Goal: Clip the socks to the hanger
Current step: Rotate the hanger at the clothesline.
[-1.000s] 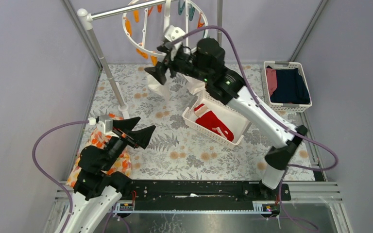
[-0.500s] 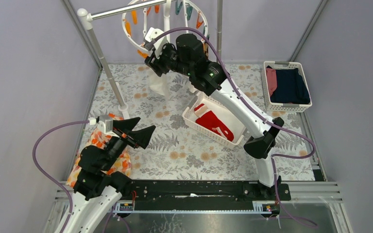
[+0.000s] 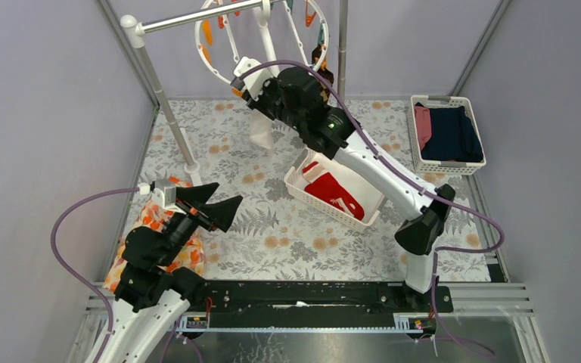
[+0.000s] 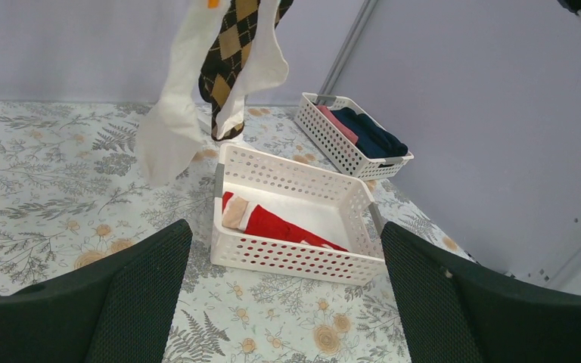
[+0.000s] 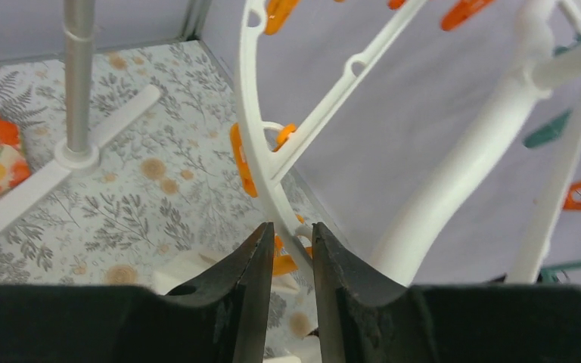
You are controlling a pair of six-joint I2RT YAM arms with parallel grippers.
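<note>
My right gripper (image 5: pixel 293 231) sits nearly closed around the rim of the round white plastic hanger (image 5: pixel 246 128). I cannot tell if it grips yet. I squeeze while twisting.

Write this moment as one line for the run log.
left jaws: open, empty | right jaws: narrow around hanger rim, grip unclear | hanging: white sock, argyle sock | basket: red socks

Bright, even light; faint shadows; sharp.

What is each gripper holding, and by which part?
Left gripper: nothing, open. Right gripper straddles the hanger's rim beside an orange clothespin; whether it grips yet cannot be told.
</note>
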